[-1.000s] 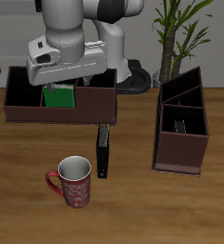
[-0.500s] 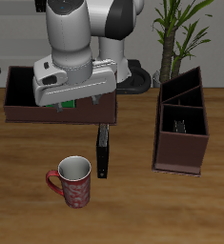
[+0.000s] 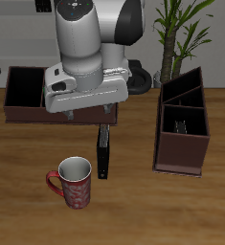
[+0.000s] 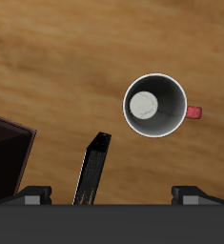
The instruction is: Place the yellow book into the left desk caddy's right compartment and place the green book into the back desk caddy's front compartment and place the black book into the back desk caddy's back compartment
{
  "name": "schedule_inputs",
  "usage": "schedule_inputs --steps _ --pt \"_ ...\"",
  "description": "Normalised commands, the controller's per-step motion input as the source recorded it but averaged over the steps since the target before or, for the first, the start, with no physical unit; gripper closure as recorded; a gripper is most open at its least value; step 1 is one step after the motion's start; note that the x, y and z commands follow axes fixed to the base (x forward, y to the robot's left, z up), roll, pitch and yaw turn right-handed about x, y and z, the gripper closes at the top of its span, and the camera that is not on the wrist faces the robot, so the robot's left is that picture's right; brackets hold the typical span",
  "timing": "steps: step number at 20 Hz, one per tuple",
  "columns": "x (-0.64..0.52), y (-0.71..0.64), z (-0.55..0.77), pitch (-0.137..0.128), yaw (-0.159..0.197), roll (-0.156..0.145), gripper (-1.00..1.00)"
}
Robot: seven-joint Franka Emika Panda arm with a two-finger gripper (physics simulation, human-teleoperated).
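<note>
While the end effector (image 3: pixel 86 116) hangs above the near wall of the back desk caddy (image 3: pixel 18 96), the black book (image 3: pixel 103 153) stands upright on the counter (image 3: pixel 28 211) just below it in the exterior frame, toward the lower centre. The book's long axis runs roughly top to bottom there, its upper end close to the caddy's wall and its lower end level with the red mug (image 3: pixel 73 182), which stands just beside it toward the lower left.

In the wrist view the black book (image 4: pixel 91 169) shows as a slim dark bar, slightly tilted from vertical, running toward the strip between the two fingertips (image 4: pixel 34 193). The fingers stand well apart with nothing between them, so the end effector (image 4: pixel 112 194) is open and empty. The mug (image 4: pixel 154 106) appears from above as a white ring with a red handle, clear of the book.

Judgement: the coming move turns on a short travel toward the counter's front and a descent, with the fingers set across the book's narrow width.

The exterior view shows the left desk caddy (image 3: pixel 183 124) at the right of the frame, with what may be the yellow book in one pocket, though this is too small to confirm. The arm hides the back caddy's middle pockets, so only a thin edge of the green book is visible. The wrist view alone shows the finger spacing and the book's tilt.
</note>
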Motion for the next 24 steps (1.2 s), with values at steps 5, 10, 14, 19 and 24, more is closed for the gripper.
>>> schedule_inputs --steps 5,10,14,19,24 --pt "-0.02 0.22 -0.25 -0.064 -0.048 -0.033 -1.0" --pt "-0.08 0.1 -0.32 -0.066 -0.061 -0.101 -1.0" --pt "-0.21 0.29 -0.11 -0.123 -0.015 -0.018 -1.0" --pt "-0.06 0.24 -0.08 -0.043 -0.074 0.071 -1.0" --pt "-0.06 -0.07 -0.1 -0.033 -0.054 0.023 -1.0"
